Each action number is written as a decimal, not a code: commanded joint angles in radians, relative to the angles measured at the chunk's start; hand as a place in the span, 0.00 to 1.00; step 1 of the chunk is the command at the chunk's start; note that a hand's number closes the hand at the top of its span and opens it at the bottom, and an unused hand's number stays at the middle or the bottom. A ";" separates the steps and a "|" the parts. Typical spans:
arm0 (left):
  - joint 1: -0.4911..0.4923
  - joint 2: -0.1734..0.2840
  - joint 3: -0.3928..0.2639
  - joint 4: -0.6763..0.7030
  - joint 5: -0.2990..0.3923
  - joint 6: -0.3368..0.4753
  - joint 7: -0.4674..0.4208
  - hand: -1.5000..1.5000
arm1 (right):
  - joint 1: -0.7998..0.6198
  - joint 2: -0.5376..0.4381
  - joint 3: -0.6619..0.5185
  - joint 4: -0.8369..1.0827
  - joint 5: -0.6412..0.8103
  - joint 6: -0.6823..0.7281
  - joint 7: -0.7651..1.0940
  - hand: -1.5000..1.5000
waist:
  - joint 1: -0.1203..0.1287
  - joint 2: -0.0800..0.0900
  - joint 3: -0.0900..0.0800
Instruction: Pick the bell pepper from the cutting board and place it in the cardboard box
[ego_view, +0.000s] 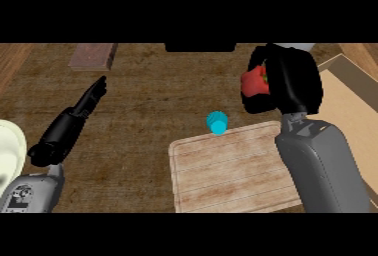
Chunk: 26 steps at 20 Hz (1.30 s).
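Bell pepper (255, 81), red and glossy with a speck of green at its top, sits up off the table in the right hand (288, 80). Black fingers are curled around it from the right side, hiding most of its right half; only the left flank shows.

Right hand and pepper hang over bare brown wood-grain table (162, 100), beyond the far right corner of the cutting board and just left of the cardboard box.

Cutting board (229, 175): pale, rectangular, planked wood, lying flat at lower centre, slightly skewed. Grey right forearm (325, 170) crosses over its right edge.

Cardboard box (354, 100): tan, open-topped, at the right edge, only partly in view; its near flap angles toward the hand.

Small cyan cylinder (217, 122) rests on the table touching or just beyond the board's far edge, left of the held pepper.

Left hand (77, 117), black, at the left side over the table, fingers straight and together, pointing away, grasping nothing.

Cream-coloured round plate (9, 155), cut off by the left edge, beside the left forearm.

Small reddish-brown wooden block (92, 56) lies at the far left of the table, well apart from everything else.
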 joint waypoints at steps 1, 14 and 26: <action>-0.033 0.014 0.021 0.016 0.020 -0.023 0.019 0.50 | -0.045 0.008 -0.126 -0.022 0.008 -0.053 0.115 1.00 | 0.002 0.004 0.000; -0.051 0.012 0.041 0.012 0.012 -0.043 0.024 0.50 | -0.058 -0.294 -0.402 0.258 -0.083 -0.084 -0.060 1.00 | 0.013 0.008 0.000; -0.061 -0.004 0.038 0.045 -0.005 -0.043 0.000 0.50 | -0.024 -0.519 -0.490 0.584 -0.244 0.286 -0.251 1.00 | 0.012 0.009 0.001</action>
